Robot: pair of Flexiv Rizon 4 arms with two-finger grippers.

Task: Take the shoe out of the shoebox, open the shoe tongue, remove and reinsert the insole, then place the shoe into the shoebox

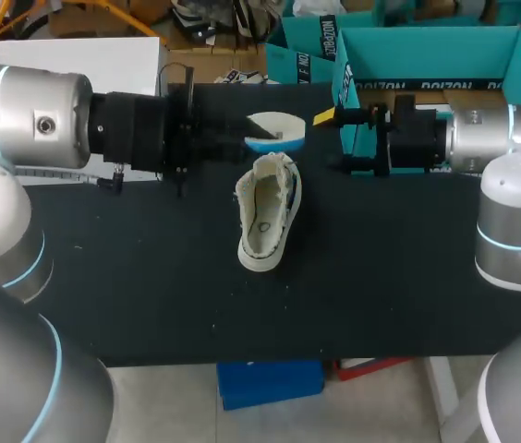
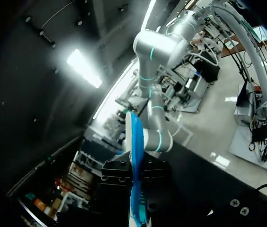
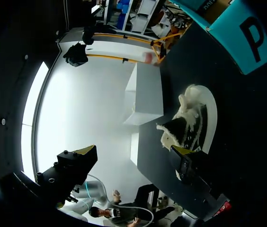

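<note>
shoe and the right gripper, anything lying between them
Nothing: in the head view only bare black table separates the shoe from the right gripper.

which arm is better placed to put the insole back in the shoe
Left. The left gripper is shut on the insole, held just beyond the shoe. The right gripper is open and empty, over by the shoebox, so it would probably need a handover first.

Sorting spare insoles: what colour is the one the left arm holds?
The insole is white with a blue underside; the head view shows it best.
</note>
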